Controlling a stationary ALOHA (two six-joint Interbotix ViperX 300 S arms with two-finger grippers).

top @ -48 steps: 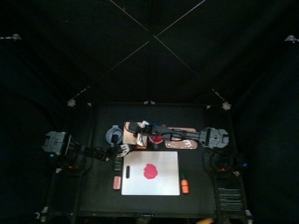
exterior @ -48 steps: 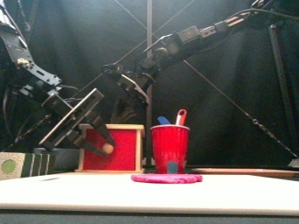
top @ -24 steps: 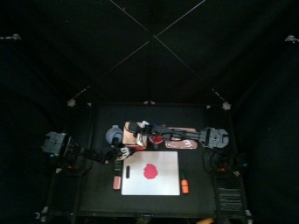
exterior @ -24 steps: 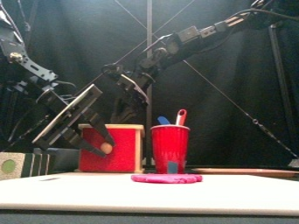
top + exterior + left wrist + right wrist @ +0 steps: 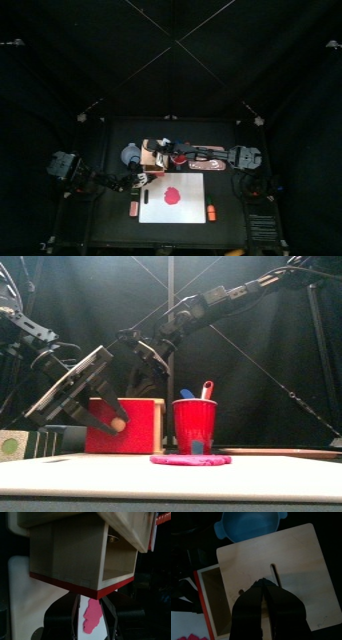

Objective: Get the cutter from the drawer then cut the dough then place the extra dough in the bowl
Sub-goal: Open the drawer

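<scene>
L pincer (image 5: 91, 602): narrow, clamped on red drawer front (image 5: 67, 582), drawer out. R pincer (image 5: 266, 584): jaws together, tip on wooden box (image 5: 298, 567) top. Also: pink dough (image 5: 190, 459) on white cutting board (image 5: 191, 212).

The left arm (image 5: 70, 384) slanted down from the left; the left gripper (image 5: 88, 604) sat low, jaws nipped on the drawer (image 5: 67, 559). The right arm (image 5: 234, 294) reached past centre; the right gripper (image 5: 266, 584) pointed down, jaws pressed together.
</scene>
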